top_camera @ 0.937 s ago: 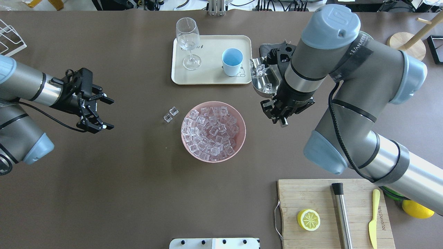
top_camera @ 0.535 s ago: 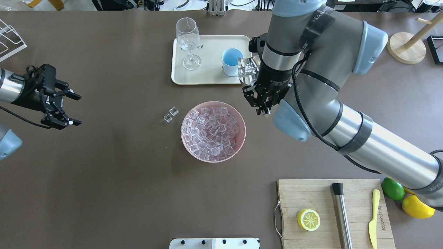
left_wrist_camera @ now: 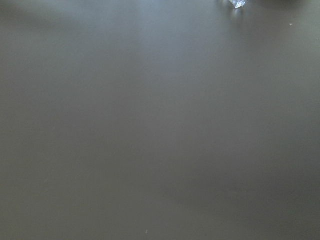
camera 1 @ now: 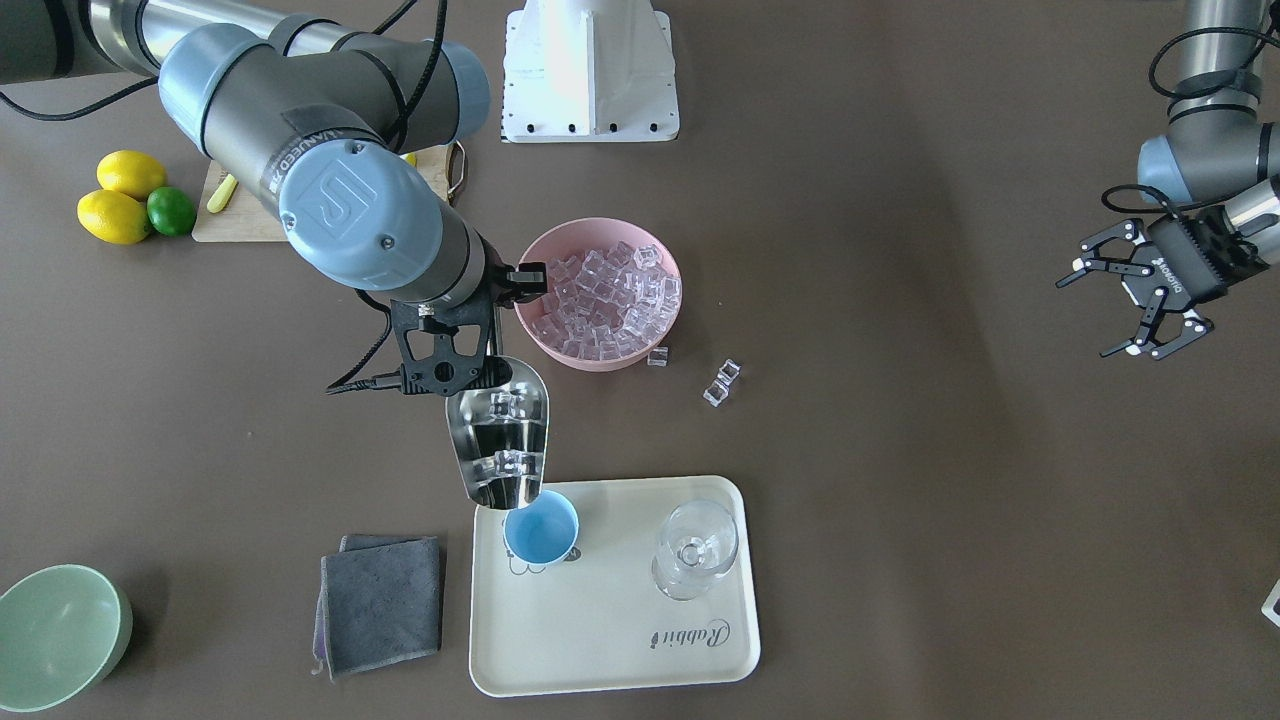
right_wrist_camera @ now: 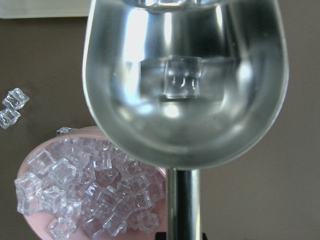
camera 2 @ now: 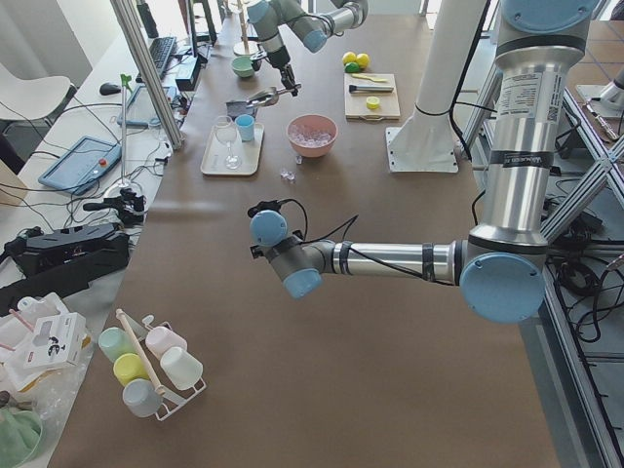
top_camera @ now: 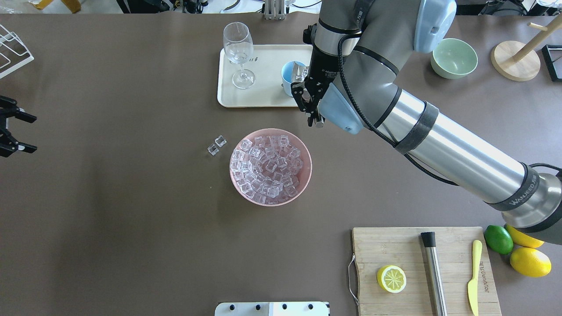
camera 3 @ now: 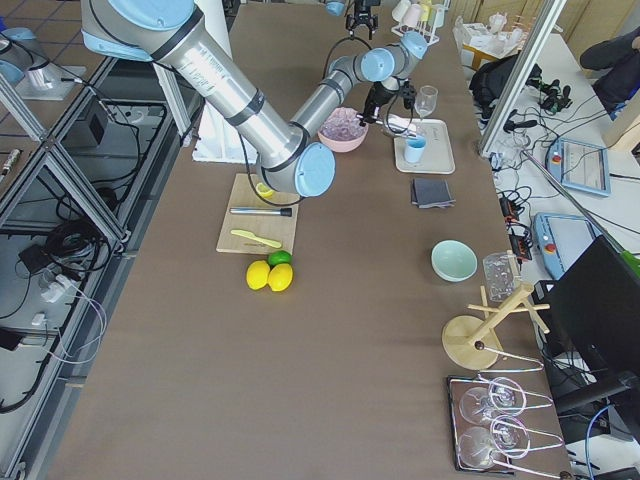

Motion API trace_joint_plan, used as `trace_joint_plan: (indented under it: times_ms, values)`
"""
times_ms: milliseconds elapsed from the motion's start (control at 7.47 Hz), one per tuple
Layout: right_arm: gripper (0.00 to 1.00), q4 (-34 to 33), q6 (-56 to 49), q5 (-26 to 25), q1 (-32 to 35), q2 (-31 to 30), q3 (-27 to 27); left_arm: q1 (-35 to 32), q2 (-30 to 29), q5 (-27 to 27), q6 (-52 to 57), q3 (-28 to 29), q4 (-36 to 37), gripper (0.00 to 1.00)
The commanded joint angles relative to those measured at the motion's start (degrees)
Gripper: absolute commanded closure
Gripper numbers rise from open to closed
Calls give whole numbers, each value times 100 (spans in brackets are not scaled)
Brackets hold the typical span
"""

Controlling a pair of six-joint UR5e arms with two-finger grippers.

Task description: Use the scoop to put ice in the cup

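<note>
Pouring stage, ice to cup; entries run near to far.

- Pink bowl (top_camera: 310,166): centre of the table, heaped with spare cubes, not involved in this step.
- Right gripper (top_camera: 312,115): just beyond the bowl's far right rim, clenched on the scoop's handle.
- Scoop (camera 1: 497,440): trough points away, its lip over the cup's near rim.
- Ice (camera 1: 510,463): a few cubes lie in the trough, some close to the lip.
- Cup (camera 1: 541,529): upright on the right side of the tray (camera 1: 610,640); its interior looks empty.

Handling note: the cup's mouth looks hardly wider than the trough. Lift the handle slowly and keep the lip centred, so the cubes slide rather than bounce onto the tray.

Pose: the right arm stretches from the near right, wrist angled down at the tray's edge. The left gripper (camera 1: 1098,310) is released, fingers spread, at the table's left edge, well apart.
</note>
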Motion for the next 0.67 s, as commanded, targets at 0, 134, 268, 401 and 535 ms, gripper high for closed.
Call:
trace_joint_plan:
  times_ms: [0,134,268,401,535]
  values:
    - [100,-44,7,335,2,43,-135,-727,645,-49,92,109,20,1]
    - [100,-105,7,579,2,25,-135,-955,690,47,84,170,107,1]
    - [100,-184,7,642,2,51,-144,-1174,691,57,84,153,438,1]
    - [100,-185,7,765,2,68,-153,-1377,743,74,92,205,607,1]
    - [100,-202,7,888,19,86,-153,-1414,900,214,92,241,626,1]
